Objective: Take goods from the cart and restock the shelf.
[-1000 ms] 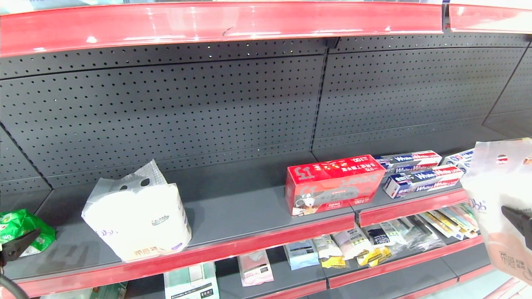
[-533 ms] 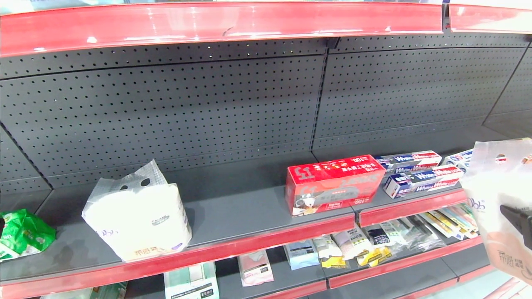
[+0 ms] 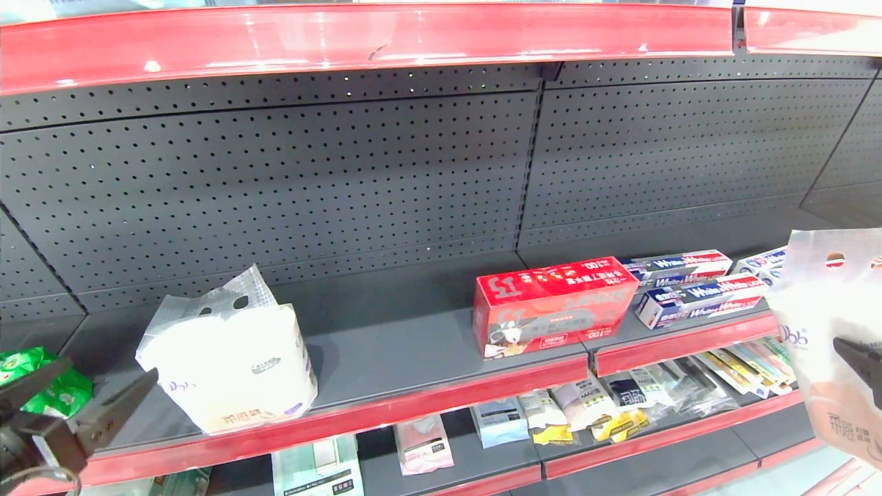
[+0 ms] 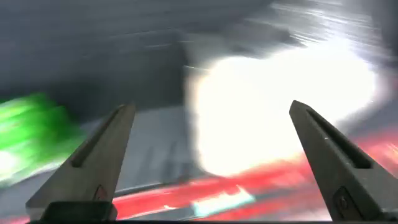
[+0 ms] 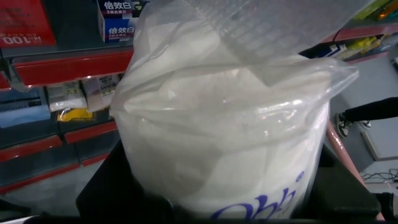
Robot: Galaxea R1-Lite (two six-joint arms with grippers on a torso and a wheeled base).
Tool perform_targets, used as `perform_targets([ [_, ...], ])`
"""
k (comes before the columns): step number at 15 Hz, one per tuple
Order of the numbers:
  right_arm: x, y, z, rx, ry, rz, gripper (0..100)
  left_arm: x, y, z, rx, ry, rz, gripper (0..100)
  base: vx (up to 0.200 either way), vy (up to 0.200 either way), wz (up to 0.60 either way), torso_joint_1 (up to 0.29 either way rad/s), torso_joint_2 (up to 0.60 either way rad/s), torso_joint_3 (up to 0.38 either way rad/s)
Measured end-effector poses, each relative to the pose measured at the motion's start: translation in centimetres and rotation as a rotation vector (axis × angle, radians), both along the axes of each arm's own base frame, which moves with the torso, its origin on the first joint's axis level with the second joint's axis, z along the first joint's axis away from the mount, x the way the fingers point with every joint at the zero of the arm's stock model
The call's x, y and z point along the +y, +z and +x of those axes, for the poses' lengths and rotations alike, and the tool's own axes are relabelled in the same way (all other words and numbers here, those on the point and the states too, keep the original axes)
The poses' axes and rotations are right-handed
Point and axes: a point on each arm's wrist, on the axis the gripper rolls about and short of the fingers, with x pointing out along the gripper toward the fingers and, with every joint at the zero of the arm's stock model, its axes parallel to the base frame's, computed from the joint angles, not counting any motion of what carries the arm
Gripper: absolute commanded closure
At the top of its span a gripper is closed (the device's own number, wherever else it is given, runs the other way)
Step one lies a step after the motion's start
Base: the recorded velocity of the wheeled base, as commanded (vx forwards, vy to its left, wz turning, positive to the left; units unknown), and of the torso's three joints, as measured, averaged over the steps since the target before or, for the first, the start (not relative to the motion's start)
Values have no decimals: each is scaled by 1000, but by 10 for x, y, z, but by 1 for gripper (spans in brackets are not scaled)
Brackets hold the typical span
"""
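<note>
My right gripper [image 3: 856, 358], jaws clamped, holds the tissue pack [image 3: 823, 324] upright at four o'clock, handle flap pointing to twelve, beside the shelf [image 3: 386, 344]; left gripper [image 3: 110, 370], jaws apart, at eight.

red box [image 3: 555, 303] — flat, long side to the front, just beside the toothpaste boxes [image 3: 699, 300] on its right | green packet [image 3: 63, 399] — far left, crumpled | sachets [image 3: 586, 406] in a row one level below, toothbrush packs [image 3: 744, 365] at their right
</note>
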Motion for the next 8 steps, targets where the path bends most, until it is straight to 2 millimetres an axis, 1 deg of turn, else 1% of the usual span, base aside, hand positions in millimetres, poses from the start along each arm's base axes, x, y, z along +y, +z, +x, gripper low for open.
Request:
perform_targets([
  [2, 0, 1, -1, -8, 1, -1, 100, -12, -1, -22, -24, -170, 15, 0, 0, 0, 0, 0, 0, 0],
  [4, 0, 3, -4, -22, 5, -1, 100, -21, -8, -45, 35, -275, 8, 0, 0, 0, 0, 0, 0, 0],
  [5, 0, 4, -6, -32, 15, 1, 100, -23, -12, -57, 81, -269, 16, 0, 0, 0, 0, 0, 0, 0],
  [6, 2, 6, -8, -41, 37, 6, 100, -23, -14, -68, 106, -214, 38, 0, 0, 0, 0, 0, 0, 0],
  [8, 7, 9, -12, -58, 95, 1, 100, -23, -10, -80, 56, -123, 92, 0, 0, 0, 0, 0, 0, 0],
])
